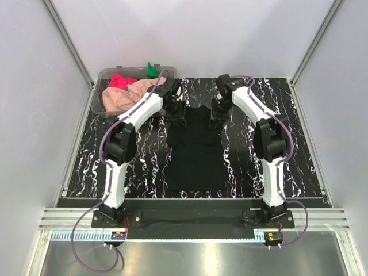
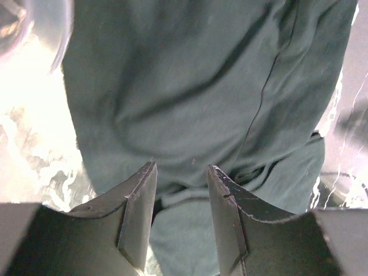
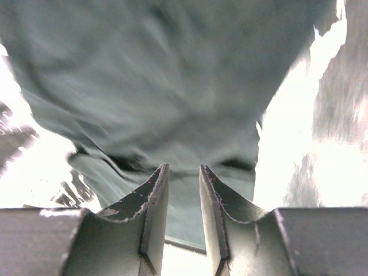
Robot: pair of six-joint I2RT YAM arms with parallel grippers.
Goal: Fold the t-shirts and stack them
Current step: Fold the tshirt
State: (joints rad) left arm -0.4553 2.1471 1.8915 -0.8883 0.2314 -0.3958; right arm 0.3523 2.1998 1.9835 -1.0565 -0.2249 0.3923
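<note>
Two white robot arms reach across a black, white-veined table (image 1: 241, 167) to the far end of a black t-shirt (image 1: 195, 161). The shirt lies down the middle of the tabletop as a long, narrow dark panel running from the arms' bases toward the back wall.

The left gripper (image 1: 179, 115) sits at the shirt's far left corner. Its jaws are partway closed, and the dark cloth lies below the fingers (image 2: 138, 213), so it has no hold of the fabric. The right gripper (image 1: 217, 118) sits at the opposite far corner. Its jaws are drawn closer together above the shirt, and the slim gap between its fingers (image 3: 152, 207) is empty. Between the two grippers the far part of the shirt looks narrower and slightly bunched.

A clear plastic tub (image 1: 106, 73) stands at the back left corner of the table, just beside the left arm's wrist. A peach-pink t-shirt (image 1: 123, 96) is heaped in it, a bright pink-red t-shirt (image 1: 121, 80) lies behind that, and a green t-shirt (image 1: 152, 70) pokes up at the rear rim.
</note>
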